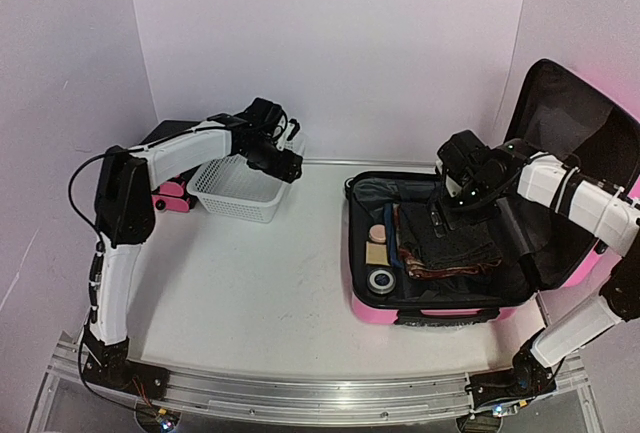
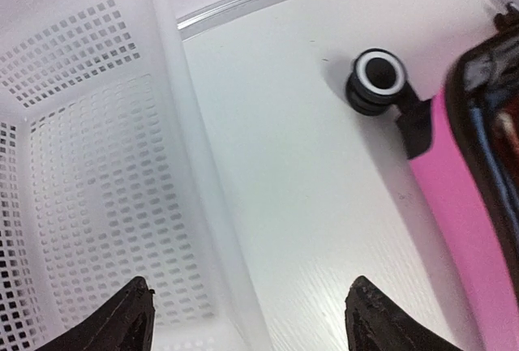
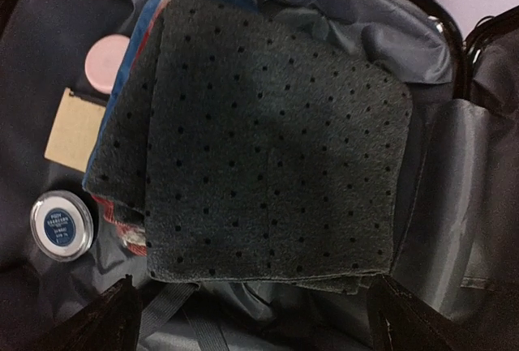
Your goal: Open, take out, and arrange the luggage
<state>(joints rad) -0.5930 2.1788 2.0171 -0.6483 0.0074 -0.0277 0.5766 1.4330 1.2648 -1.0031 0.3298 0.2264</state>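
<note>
Along the near edge of the table [image 1: 250,293], both arm bases are seen in the top view. Just beyond them, on the right half, the luggage [image 1: 400,315] is laid open. Its pink shell lies flat on the table and its black-lined lid is raised at the far right.

Inside the lower half, a round tin [image 1: 380,280] with a blue label is placed nearest. A tan card [image 1: 376,253] and a pink round item [image 1: 378,233] follow, all along the left side. Folded cloth [image 1: 460,248] is stacked to their right. The right gripper [image 1: 455,208] is held over that cloth, apart from it, with its fingers spread wide and nothing between them.

Only the right wrist view shows the top cloth to be grey with small dark dots. Blue and red-patterned layers are seen beneath it, though what they are cannot be told with certainty.

Farther back on the left, the left gripper [image 1: 290,165] is poised above the right rim of a white mesh basket [image 1: 240,193], its fingers likewise wide and empty. In the left wrist view a black wheel [image 2: 377,79] with a white ring is shown at the luggage's pink corner, a detail not made out from above. To the left of the basket, by the left wall, a black drawer unit [image 1: 175,199] with pink fronts is partly hidden by the left arm.
</note>
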